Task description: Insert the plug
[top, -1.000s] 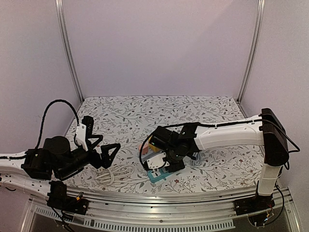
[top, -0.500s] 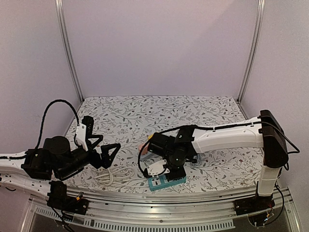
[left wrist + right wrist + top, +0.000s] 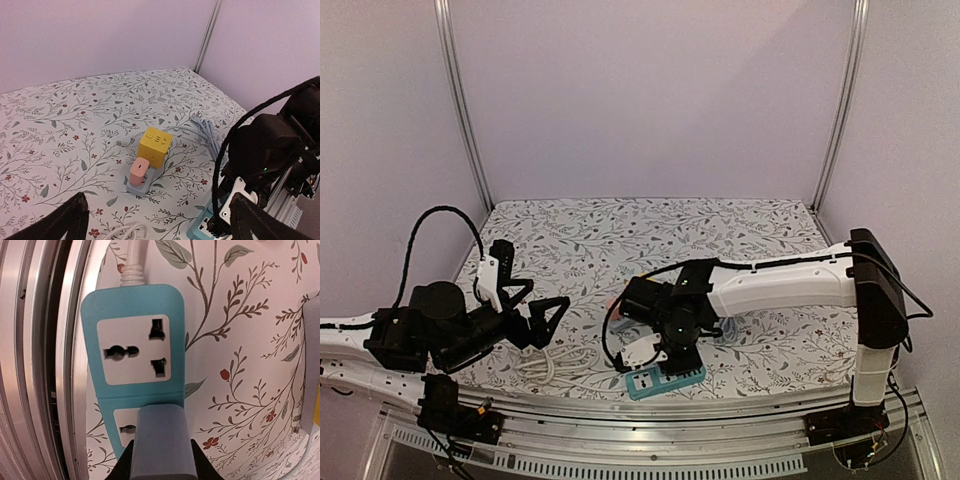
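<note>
Close to the near edge of the tabletop point(image 3: 740, 230), the right gripper point(image 3: 161, 463) points straight down and is clamped on a grey-blue plug point(image 3: 160, 432), with a dark finger showing at each side of it. The plug sits over the second outlet of a teal power strip point(image 3: 134, 297) and covers most of that outlet; one hole shows at the plug's left. Whether the prongs are in cannot be told. The strip's first outlet point(image 3: 134, 350), a white face with a round pair of holes and two slots, is uncovered. A white cord point(image 3: 132, 262) leaves the strip's end, and the strip lies just beside a metal rail point(image 3: 40, 360).

The left gripper point(image 3: 550, 293) hovers over the left side of the tabletop with its fingers spread wide, holding nothing, well apart from the strip. A loose coil of pale cable point(image 3: 555, 360) lies on the cloth between the two arms.

From the left wrist, a yellow cube point(image 3: 155, 146) stands near the middle of the tabletop; the faint marks on its top are too small to read. A pink adapter point(image 3: 139, 172) stands upright just beside it on a small grey base point(image 3: 134, 190). Grey cables point(image 3: 205, 132) run off behind the cube toward the right arm.
</note>
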Motion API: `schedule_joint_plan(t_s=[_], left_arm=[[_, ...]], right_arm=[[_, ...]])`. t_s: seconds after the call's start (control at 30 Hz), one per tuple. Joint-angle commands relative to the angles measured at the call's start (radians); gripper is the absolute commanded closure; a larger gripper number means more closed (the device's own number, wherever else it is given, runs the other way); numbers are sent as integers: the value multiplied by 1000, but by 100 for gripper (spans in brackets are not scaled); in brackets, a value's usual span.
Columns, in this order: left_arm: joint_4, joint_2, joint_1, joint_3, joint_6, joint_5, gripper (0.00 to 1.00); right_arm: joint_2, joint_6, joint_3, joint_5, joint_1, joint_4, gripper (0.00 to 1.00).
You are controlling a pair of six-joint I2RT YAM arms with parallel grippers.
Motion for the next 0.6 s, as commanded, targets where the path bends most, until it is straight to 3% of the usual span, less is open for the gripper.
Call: schedule_joint_plan(t_s=[0.0, 0.47, 0.57], left_arm=[[13, -3, -12, -17, 7, 6, 2], [11, -3, -13, -17, 10, 9, 2], [11, -3, -12, -18, 9, 8, 2]], right_arm=[[97, 1, 12, -48, 11, -32, 100], [231, 3, 84, -27, 12, -71, 100], [228, 7, 73, 12, 11, -55, 90]])
